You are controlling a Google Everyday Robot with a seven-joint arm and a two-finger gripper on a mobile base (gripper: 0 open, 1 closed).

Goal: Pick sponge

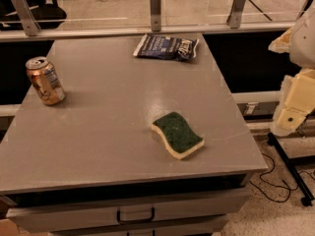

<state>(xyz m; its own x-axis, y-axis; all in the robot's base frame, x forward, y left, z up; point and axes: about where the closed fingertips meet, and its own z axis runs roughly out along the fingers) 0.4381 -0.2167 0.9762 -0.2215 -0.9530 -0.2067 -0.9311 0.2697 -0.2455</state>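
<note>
we see a big grey table [113,112] that fills most of the frame. under its front edge are drawers [133,213] with a dark handle, and the lowest one is cut off by the bottom of the frame. along the top, behind the table, runs a glass wall [197,6] with metal posts. what lies past the glass is hard to make out. at the right edge, off the table and above the floor, is the pale gripper [294,104]. part of it is cut off by the frame, so we cannot tell if it is wide or narrow. it is well apart from the sponge [177,134]. a dark blue snack bag [166,46] lies flat at the far edge of the table, top middle. the sponge lies flat on the table, lower right of the middle, green side up, with its yellow side showing. nothing touches it. a gold can [44,80] stands at the left side.
</note>
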